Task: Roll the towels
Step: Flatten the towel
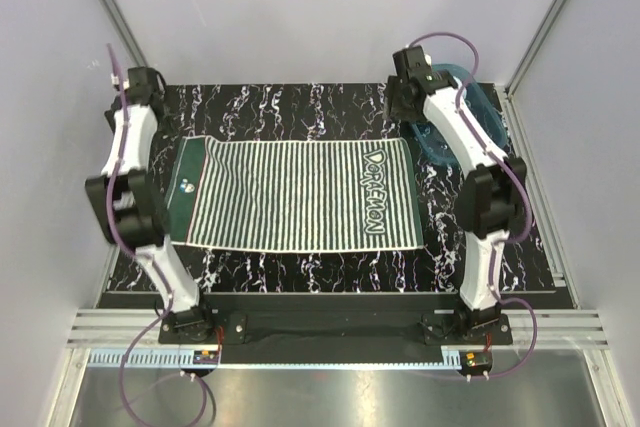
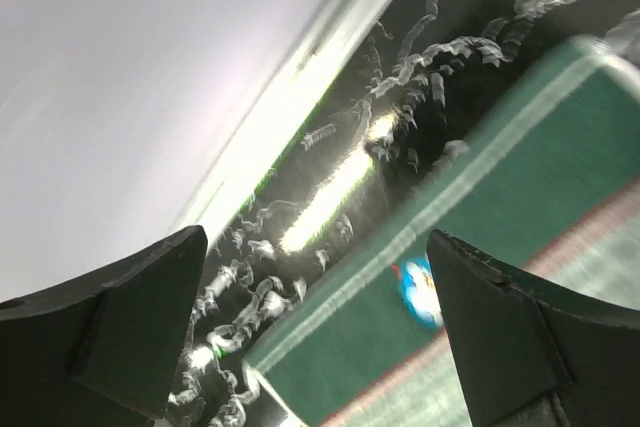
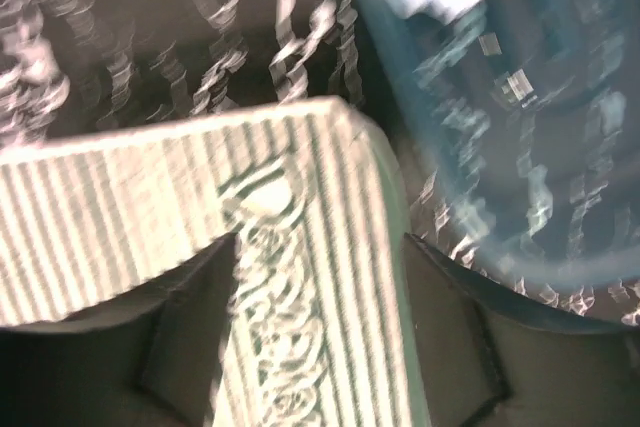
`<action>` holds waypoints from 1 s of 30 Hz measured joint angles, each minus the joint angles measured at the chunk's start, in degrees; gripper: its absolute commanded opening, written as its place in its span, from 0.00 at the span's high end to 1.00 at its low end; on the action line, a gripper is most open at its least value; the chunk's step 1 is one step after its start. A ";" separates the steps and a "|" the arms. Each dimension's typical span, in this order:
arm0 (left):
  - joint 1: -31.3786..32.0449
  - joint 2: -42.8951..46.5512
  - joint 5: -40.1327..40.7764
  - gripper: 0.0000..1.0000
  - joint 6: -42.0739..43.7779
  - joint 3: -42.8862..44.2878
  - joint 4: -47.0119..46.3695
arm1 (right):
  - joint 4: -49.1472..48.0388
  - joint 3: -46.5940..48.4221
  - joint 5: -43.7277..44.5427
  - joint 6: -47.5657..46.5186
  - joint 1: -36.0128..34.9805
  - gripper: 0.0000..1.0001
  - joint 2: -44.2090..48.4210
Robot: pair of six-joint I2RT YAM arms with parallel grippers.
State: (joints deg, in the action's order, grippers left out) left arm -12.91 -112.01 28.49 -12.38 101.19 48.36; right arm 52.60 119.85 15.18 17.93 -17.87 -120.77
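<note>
A green-and-white striped towel (image 1: pixel 300 195) lies spread flat on the black marbled table (image 1: pixel 300 107), with a dark green band at its left end and printed letters at its right end. My left gripper (image 1: pixel 143 87) hangs to the left of the towel's far left corner. In the left wrist view it (image 2: pixel 320 332) is open wide, with the green band (image 2: pixel 520 167) beside it and nothing between the fingers (image 2: pixel 120 327). My right gripper (image 1: pixel 404 99) hovers above the far right corner. The right wrist view shows it (image 3: pixel 320 332) open, with the printed towel end (image 3: pixel 150 207) under it.
A translucent teal tub (image 1: pixel 478 107) stands at the back right, partly hidden by the right arm; its rim (image 3: pixel 400 117) lies close beside the towel's corner. White walls and metal rails (image 1: pixel 110 17) close in the table at the left, back and right.
</note>
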 measured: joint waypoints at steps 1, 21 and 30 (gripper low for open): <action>0.07 3.82 -1.97 0.01 -1.22 -2.58 -0.92 | -1.46 -3.67 -2.36 0.42 0.00 0.47 2.93; -14.62 28.37 -49.99 0.05 -22.21 -57.46 -25.31 | -12.59 -28.79 -26.69 6.05 -0.09 0.65 2.82; -22.18 32.04 -50.21 0.01 -22.29 -60.41 -24.98 | -13.79 -33.22 -26.75 5.97 -0.07 0.64 2.82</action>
State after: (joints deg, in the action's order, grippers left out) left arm -35.09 -79.96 -21.71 -34.68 40.77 23.38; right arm 38.81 86.63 -11.57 23.90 -17.93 -117.95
